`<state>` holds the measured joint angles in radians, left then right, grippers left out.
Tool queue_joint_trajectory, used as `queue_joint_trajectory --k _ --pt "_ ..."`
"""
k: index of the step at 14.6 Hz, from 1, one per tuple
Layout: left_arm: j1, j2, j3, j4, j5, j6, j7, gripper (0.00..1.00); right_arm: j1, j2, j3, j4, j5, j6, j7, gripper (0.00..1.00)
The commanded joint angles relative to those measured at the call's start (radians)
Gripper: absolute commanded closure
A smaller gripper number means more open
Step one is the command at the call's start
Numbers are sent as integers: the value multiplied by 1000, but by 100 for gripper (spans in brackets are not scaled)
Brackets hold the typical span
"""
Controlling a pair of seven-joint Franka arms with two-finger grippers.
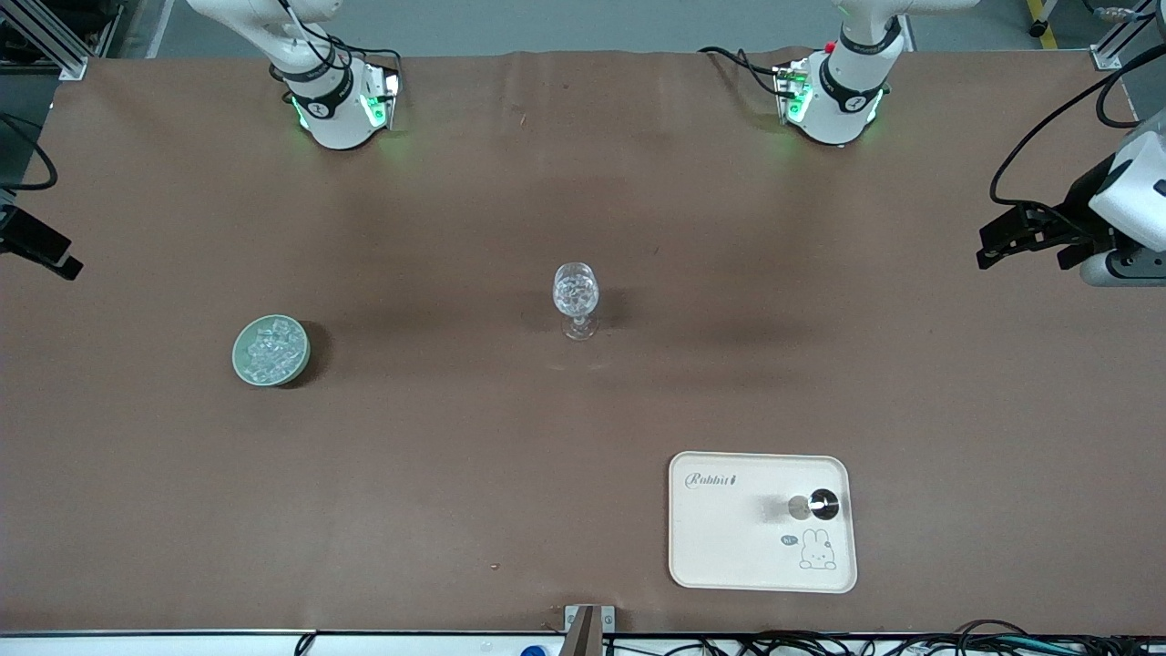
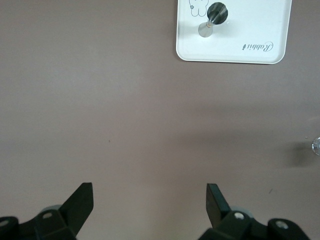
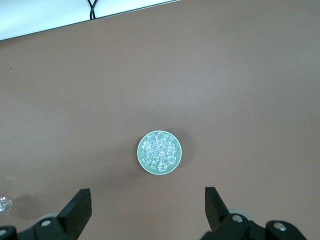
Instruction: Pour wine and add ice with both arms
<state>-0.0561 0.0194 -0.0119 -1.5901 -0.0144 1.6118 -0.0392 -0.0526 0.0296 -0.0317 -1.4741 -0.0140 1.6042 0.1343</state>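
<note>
A clear stemmed glass stands mid-table, and glassy chunks seem to fill its bowl. Ice is heaped in a pale green bowl toward the right arm's end; the ice also shows in the right wrist view. No wine itself shows. A small dark, silvery vessel stands on a cream tray. My left gripper hangs open high over bare table, with the vessel far off from it. My right gripper hangs open high up, short of the bowl, with nothing between its fingers.
A brown cloth covers the table. Both arm bases stand along its edge farthest from the front camera. The left gripper and part of the right gripper show at the two ends of the table.
</note>
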Motion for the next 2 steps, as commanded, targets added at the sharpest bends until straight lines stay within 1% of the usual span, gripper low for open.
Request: queue_joint_trajectory --k 1,2 --pt "-4 -7 -6 15 22 -24 -13 1 3 -14 -2 -5 19 -9 -2 0" --pt "-4 -7 -6 15 22 -24 -11 1 3 -14 -2 -5 19 -9 -2 0"
